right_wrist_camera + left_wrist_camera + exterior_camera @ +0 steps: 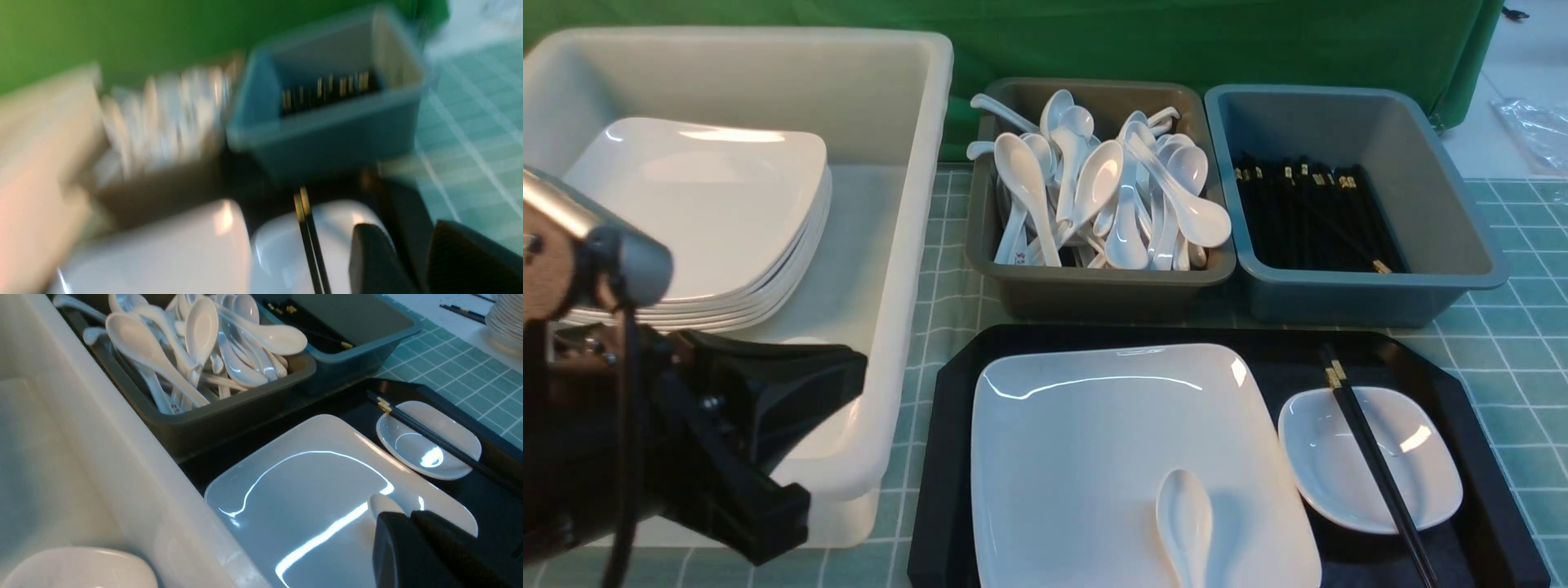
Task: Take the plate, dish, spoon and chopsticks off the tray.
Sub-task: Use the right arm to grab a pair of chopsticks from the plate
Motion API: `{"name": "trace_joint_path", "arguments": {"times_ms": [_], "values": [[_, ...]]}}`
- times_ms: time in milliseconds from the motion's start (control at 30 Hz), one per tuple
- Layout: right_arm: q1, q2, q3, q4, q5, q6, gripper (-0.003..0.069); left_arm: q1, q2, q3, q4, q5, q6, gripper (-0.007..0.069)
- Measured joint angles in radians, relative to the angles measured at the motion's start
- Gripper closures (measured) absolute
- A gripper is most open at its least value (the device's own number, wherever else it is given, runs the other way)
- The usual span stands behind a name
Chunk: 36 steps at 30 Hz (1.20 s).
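Black chopsticks (pixel 1376 457) with gold bands

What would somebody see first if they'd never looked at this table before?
Probably the big shiny white plate, lying on the black tray with a white spoon on it. Next might come the messy bunch of white spoons poking out of the brown-grey bin behind the tray. Beside the plate, black chopsticks stand out because they lie right across the small white dish.

The left fingers (pixel 387 543) are pressed together, while the right fingers (pixel 457 253) stand apart.
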Motion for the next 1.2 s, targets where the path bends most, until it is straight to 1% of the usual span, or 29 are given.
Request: {"name": "trace_joint_path", "arguments": {"times_ms": [33,67,100,200,233,333,400,433,467,500,533,567,633,767,867,933,967,1033,1067,1133,1200], "values": [[0.000,0.000,0.000,0.004,-0.040,0.044,0.0417,0.000,-0.004,0.000,0.003,0.000,0.000,0.0612],[0.000,0.000,0.000,0.006,-0.091,0.120,0.0417,0.000,-0.006,0.000,0.008,0.000,0.000,0.0612],[0.000,0.000,0.000,0.007,-0.112,0.151,0.0419,0.000,-0.006,0.000,0.011,0.000,0.001,0.0612],[0.000,0.007,-0.004,0.010,-0.111,0.186,0.0435,0.000,-0.001,0.000,0.012,0.000,0.001,0.0612],[0.000,0.034,-0.034,0.010,-0.042,0.176,0.0454,0.000,0.002,0.000,0.012,0.000,0.001,0.0612],[0.000,0.123,-0.129,0.010,0.101,0.090,0.0466,0.000,0.002,0.000,0.011,0.000,0.002,0.0612],[0.000,0.285,-0.269,0.010,0.283,-0.054,0.0469,0.000,0.003,0.000,0.011,0.000,0.025,0.0612],[0.000,0.317,-0.294,0.010,0.298,-0.065,0.0470,0.000,0.003,0.000,0.011,0.000,0.032,0.0612],[0.000,0.450,-0.393,0.010,0.431,-0.159,0.0471,0.000,0.003,0.000,0.011,0.000,0.060,0.0612],[0.000,0.590,-0.483,0.010,0.531,-0.226,0.0471,0.000,0.003,0.000,0.010,0.002,0.073,0.0612],[0.000,0.607,-0.493,0.010,0.541,-0.234,0.0471,0.000,0.003,0.000,0.009,0.004,0.075,0.0612],[0.000,0.726,-0.569,0.010,0.603,-0.290,0.0471,0.000,0.003,0.000,0.001,0.012,0.086,0.0612],[0.000,0.899,-0.647,0.009,0.664,-0.341,0.0471,0.000,0.003,0.000,-0.014,0.027,0.096,0.0612],[0.021,1.149,-0.747,-0.014,0.702,-0.369,0.0471,0.000,0.003,0.000,-0.039,0.043,0.120,0.0612],[0.068,1.271,-0.797,-0.064,0.708,-0.362,0.0466,0.000,0.003,0.000,-0.050,0.045,0.130,0.0612],[0.111,1.353,-0.833,-0.110,0.711,-0.336,0.0437,0.000,0.003,0.000,-0.054,0.045,0.135,0.0612],[0.137,1.399,-0.860,-0.145,0.711,-0.311,0.0396,0.000,0.003,0.000,-0.057,0.046,0.143,0.0612],[0.158,1.463,-0.889,-0.188,0.701,-0.282,0.0335,0.000,0.003,0.000,-0.060,0.046,0.147,0.0612],[0.161,1.489,-0.902,-0.212,0.688,-0.263,0.0295,0.000,0.003,0.000,-0.059,0.046,0.152,0.0612],[0.161,1.539,-0.912,-0.242,0.642,-0.241,0.0244,0.000,0.002,0.000,-0.060,0.046,0.164,0.0612],[0.160,1.572,-0.913,-0.254,0.606,-0.232,0.0223,0.000,0.002,0.000,-0.060,0.047,0.166,0.0612]]}}
